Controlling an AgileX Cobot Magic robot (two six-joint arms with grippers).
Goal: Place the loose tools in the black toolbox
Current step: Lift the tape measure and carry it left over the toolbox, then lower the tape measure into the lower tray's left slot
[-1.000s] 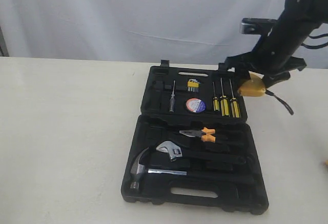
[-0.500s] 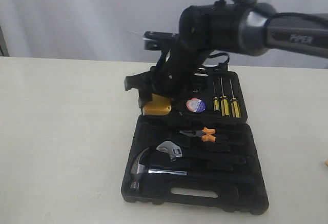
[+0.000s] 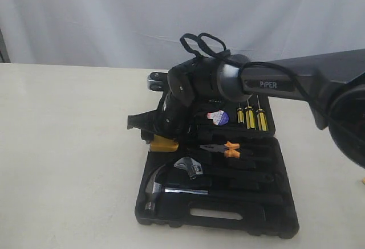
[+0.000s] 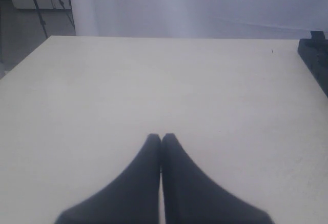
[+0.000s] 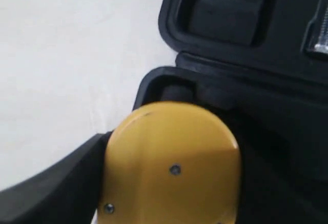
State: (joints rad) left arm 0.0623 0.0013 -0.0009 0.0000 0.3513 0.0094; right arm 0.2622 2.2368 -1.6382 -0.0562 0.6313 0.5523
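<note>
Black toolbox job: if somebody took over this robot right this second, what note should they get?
Left gripper: shut, empty, over the table.
Right gripper: shut on the yellow tape measure, at the left edge of the black toolbox in the exterior view, near its hinge.
Done: pliers lie in the near half, tape roll in the far half.
Left: seat the tape measure in a recess and release. The long yellow knife-like tool just shows at the right edge of the exterior view, so fetch it.

four screwdrivers [image 3: 250, 118], one hammer [image 3: 154, 184], one wrench [image 3: 189, 167], one pliers [image 3: 228, 149], one tape measure [image 3: 163, 143].
</note>
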